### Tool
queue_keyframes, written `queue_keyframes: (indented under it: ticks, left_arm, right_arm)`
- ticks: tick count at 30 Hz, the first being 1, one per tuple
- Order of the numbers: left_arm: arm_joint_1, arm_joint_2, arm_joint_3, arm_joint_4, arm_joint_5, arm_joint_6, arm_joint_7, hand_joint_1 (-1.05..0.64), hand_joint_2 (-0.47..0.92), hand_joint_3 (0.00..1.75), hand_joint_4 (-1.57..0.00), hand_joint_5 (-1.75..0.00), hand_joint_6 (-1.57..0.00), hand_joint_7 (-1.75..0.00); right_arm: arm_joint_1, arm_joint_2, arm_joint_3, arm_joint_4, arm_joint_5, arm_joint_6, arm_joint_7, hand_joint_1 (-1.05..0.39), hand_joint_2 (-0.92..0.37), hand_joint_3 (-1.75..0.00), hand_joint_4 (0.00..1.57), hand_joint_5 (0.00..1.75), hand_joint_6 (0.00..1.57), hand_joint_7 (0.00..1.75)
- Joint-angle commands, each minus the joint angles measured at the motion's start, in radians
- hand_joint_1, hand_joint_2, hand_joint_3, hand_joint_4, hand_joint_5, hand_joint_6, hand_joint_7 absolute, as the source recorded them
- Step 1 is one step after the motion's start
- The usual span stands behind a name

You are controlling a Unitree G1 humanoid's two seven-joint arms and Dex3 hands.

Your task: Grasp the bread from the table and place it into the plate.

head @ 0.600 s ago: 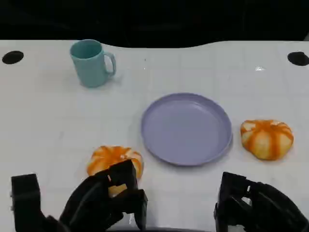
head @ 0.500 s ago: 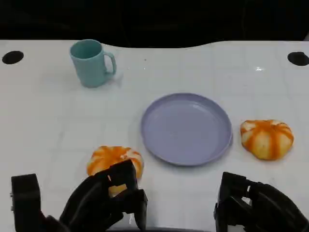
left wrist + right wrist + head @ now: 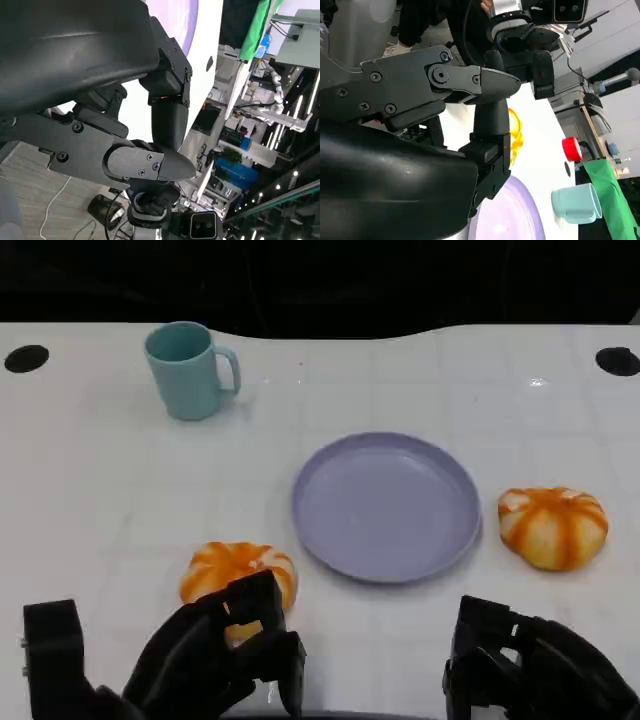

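1. While both hands sit at the near table edge as before, nothing on the table has moved.
2. The left hand (image 3: 215,655), fingers nearly closed and empty, hovers just in front of the left bread (image 3: 237,571).
3. The right hand (image 3: 530,665) is likewise nearly closed and empty.
4. The lilac plate (image 3: 388,506) lies bare between that bread and the right bread (image 3: 553,526).
5. A teal mug (image 3: 188,370) stands far left.

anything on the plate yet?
No. The purple plate is bare across its whole face in the head view. One bread roll sits on the table to its right, the other near the left hand, whose fingers cover its near edge.
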Motion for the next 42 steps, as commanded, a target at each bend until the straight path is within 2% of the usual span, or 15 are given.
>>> queue_keyframes:
  ticks: [1,5,7,10,12,13,15,17,19,25,31,36,42]
  left_arm:
    - [0.001,0.012,0.008,-0.003,0.009,-0.016,-0.009,-0.65,0.92,0.23,-0.84,-1.75,-0.62,-1.75]
    - [0.004,0.010,0.015,-0.021,0.010,-0.048,-0.008,-0.66,0.92,0.24,-0.77,-1.75,-0.58,-1.68]
    - [0.006,0.010,0.017,-0.040,0.030,-0.077,0.012,-0.66,0.92,0.23,-0.68,-1.68,-0.61,-1.44]
    - [0.007,0.023,0.018,-0.076,0.095,-0.145,0.051,-0.66,0.92,0.23,-0.62,-1.48,-0.64,-1.10]
    - [0.005,0.043,0.016,-0.099,0.165,-0.217,0.074,-0.66,0.92,0.24,-0.59,-1.30,-0.64,-0.81]
    - [0.002,0.053,0.016,-0.109,0.203,-0.254,0.091,-0.67,0.92,0.24,-0.58,-1.17,-0.61,-0.60]
    - [-0.003,0.069,0.016,-0.117,0.271,-0.320,0.125,-0.68,0.92,0.23,-0.59,-1.00,-0.61,-0.33]
    - [-0.007,0.091,0.015,-0.120,0.371,-0.407,0.178,-0.72,0.92,0.27,-0.55,-0.93,-0.57,-0.22]
    - [-0.006,0.112,0.014,-0.133,0.447,-0.456,0.222,-0.76,0.92,0.28,-0.48,-0.87,-0.52,-0.15]
    - [0.001,0.185,0.016,-0.233,0.636,-0.475,0.326,-0.68,0.92,0.18,-0.31,-0.75,-0.44,-0.05]
    - [0.006,0.265,0.018,-0.333,0.903,-0.450,0.433,-0.72,0.92,0.16,-0.33,-0.57,-0.38,0.00]
    - [-0.010,0.337,-0.010,-0.386,1.115,-0.409,0.459,-0.78,0.92,0.20,-0.36,-0.37,-0.30,0.00]
    - [-0.052,0.362,-0.084,-0.392,1.308,-0.325,0.453,-0.77,0.92,0.11,-0.38,-0.28,-0.26,-0.01]
  right_arm:
    - [0.006,-0.008,-0.004,-0.012,0.001,0.000,-0.003,-0.53,-0.92,-0.48,0.61,1.75,0.38,1.75]
    - [0.006,-0.007,-0.003,-0.011,0.001,-0.006,0.000,-0.53,-0.92,-0.47,0.61,1.75,0.38,1.75]
    - [0.004,-0.007,-0.004,-0.006,0.001,-0.013,0.004,-0.53,-0.92,-0.48,0.61,1.75,0.38,1.75]
    - [0.006,-0.009,-0.002,-0.008,-0.004,-0.015,0.002,-0.53,-0.92,-0.49,0.61,1.75,0.38,1.75]
    - [0.007,-0.009,-0.001,-0.011,-0.003,-0.010,-0.002,-0.53,-0.92,-0.49,0.61,1.75,0.38,1.75]
    - [0.008,-0.008,-0.001,-0.013,-0.002,-0.007,-0.004,-0.53,-0.92,-0.49,0.61,1.75,0.38,1.75]
    - [0.007,-0.006,-0.001,-0.010,0.004,-0.004,-0.001,-0.53,-0.92,-0.48,0.61,1.75,0.38,1.75]
    - [0.007,-0.005,0.000,-0.010,0.006,-0.001,-0.001,-0.53,-0.92,-0.48,0.61,1.75,0.38,1.75]
    - [0.007,-0.005,0.000,-0.012,0.006,-0.001,-0.001,-0.53,-0.92,-0.47,0.61,1.75,0.38,1.75]
    - [0.007,-0.003,-0.003,-0.016,0.014,0.012,-0.004,-0.53,-0.92,-0.47,0.62,1.75,0.39,1.75]
    - [0.012,-0.002,-0.002,-0.026,0.007,0.012,-0.010,-0.53,-0.92,-0.46,0.62,1.75,0.39,1.75]
    - [0.008,-0.004,-0.004,-0.019,0.008,0.006,-0.003,-0.52,-0.92,-0.48,0.61,1.75,0.38,1.74]
    - [0.005,-0.005,-0.008,-0.011,0.010,0.003,0.001,-0.53,-0.92,-0.45,0.62,1.75,0.39,1.74]
